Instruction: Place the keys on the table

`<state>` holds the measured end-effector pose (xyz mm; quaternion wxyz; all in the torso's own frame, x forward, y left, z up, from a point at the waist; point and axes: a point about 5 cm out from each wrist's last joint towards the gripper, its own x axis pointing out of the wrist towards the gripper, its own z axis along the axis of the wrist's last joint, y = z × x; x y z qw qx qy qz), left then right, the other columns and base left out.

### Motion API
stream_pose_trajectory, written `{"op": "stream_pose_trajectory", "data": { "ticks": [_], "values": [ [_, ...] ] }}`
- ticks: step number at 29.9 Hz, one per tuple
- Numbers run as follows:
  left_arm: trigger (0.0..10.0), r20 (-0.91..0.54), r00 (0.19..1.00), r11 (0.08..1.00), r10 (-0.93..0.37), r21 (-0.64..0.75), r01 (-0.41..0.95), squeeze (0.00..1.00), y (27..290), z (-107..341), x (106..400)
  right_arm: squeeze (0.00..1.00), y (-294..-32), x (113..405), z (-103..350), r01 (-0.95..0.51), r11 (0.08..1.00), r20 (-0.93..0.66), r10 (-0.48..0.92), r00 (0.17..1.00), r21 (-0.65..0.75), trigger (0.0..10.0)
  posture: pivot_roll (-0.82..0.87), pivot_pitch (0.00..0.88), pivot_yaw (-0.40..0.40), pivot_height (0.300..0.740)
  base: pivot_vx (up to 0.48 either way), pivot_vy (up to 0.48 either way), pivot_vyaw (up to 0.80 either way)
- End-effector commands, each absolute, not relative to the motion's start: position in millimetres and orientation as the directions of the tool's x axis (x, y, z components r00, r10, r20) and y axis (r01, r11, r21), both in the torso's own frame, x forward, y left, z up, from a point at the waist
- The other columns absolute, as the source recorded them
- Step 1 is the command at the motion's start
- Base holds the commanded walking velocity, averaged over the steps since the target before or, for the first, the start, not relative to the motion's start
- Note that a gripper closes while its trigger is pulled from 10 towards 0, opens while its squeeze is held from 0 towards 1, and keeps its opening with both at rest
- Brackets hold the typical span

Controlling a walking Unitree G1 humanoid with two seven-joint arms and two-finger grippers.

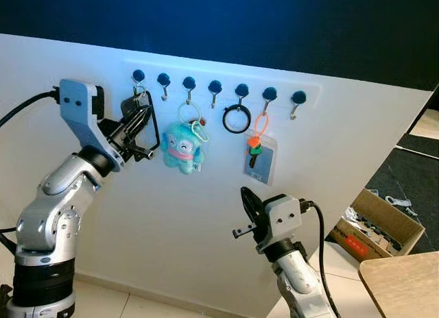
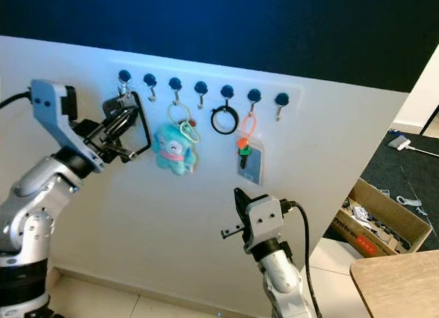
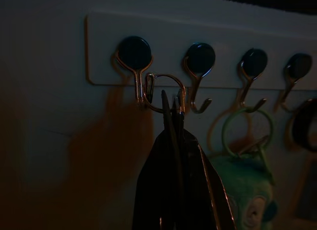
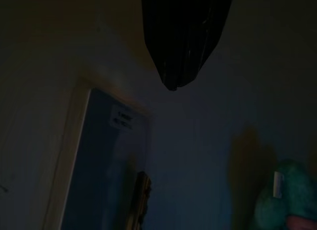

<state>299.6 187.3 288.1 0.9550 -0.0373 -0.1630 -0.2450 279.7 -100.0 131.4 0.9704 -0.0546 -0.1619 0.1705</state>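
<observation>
A silver key ring (image 3: 166, 93) hangs on the leftmost hook (image 1: 138, 78) of a white wall rack (image 1: 219, 81), and a black cord loop (image 1: 155, 129) dangles from it. My left gripper (image 3: 173, 103) is raised to that hook, and its fingers are shut on the ring. A second key, on an orange loop with a blue card holder (image 1: 259, 157), hangs further right. My right gripper (image 1: 245, 194) is held low in front of the wall under the card holder, shut and empty. A wooden table corner (image 1: 405, 284) shows at the lower right.
A teal plush toy (image 1: 182, 148) and a black ring (image 1: 236, 119) hang on the middle hooks. An open cardboard box (image 1: 377, 225) with clutter sits on the floor to the right, beside dark carpet. White floor tiles run along the wall's foot.
</observation>
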Motion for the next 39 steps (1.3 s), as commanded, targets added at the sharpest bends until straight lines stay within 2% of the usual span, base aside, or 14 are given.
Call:
{"op": "stream_pose_trajectory", "data": {
  "ticks": [1,7,14,17,21,30,35,39],
  "values": [
    [10.0,0.349,0.799,0.857,-0.490,0.022,0.515,0.00,181.3,293.8,294.9,0.00,-100.6,278.3,125.9,-0.316,0.936,0.271,0.347,0.898,-0.152,10.0,0.20,0.087,-0.030,0.740,0.000,0.000,0.00],
    [10.0,0.329,0.829,0.884,-0.453,0.041,0.466,0.00,190.3,293.4,295.2,0.00,-99.6,277.5,125.4,-0.319,0.936,0.271,0.349,0.897,-0.150,10.0,0.21,0.088,-0.030,0.740,0.000,0.000,0.00],
    [10.0,0.152,0.909,0.920,-0.389,0.114,0.375,0.00,202.8,263.2,302.2,0.00,-98.4,277.5,125.5,-0.322,0.935,0.272,0.352,0.896,-0.149,10.0,0.21,0.087,-0.029,0.740,0.000,0.000,0.00],
    [10.0,0.125,0.921,0.927,-0.369,0.119,0.355,0.00,208.1,256.2,302.6,0.00,-98.6,277.6,125.6,-0.322,0.935,0.272,0.351,0.896,-0.149,10.0,0.21,0.087,-0.027,0.740,0.000,0.000,0.00],
    [10.0,0.131,0.923,0.930,-0.361,0.115,0.348,0.00,209.4,257.3,302.4,0.00,-98.9,277.5,125.5,-0.321,0.935,0.272,0.351,0.896,-0.149,10.0,0.21,0.087,-0.028,0.740,0.000,0.000,0.00],
    [10.0,0.291,0.905,0.950,-0.312,0.069,0.305,0.00,219.8,300.6,301.6,0.00,-98.3,276.5,125.0,-0.325,0.934,0.270,0.355,0.895,-0.149,10.0,0.21,0.090,-0.025,0.740,0.000,0.000,0.00],
    [10.0,0.344,0.855,0.918,-0.389,0.064,0.392,0.00,215.6,311.3,292.5,0.00,-98.1,275.9,124.3,-0.324,0.935,0.268,0.352,0.897,-0.147,10.0,0.21,0.092,-0.022,0.740,0.000,0.000,0.00],
    [10.0,0.320,0.821,0.877,-0.474,0.090,0.471,0.00,209.9,307.7,284.3,0.00,-98.1,275.6,124.0,-0.323,0.935,0.268,0.351,0.897,-0.145,10.0,0.21,0.094,-0.021,0.740,0.000,0.000,0.00]
  ]
}}
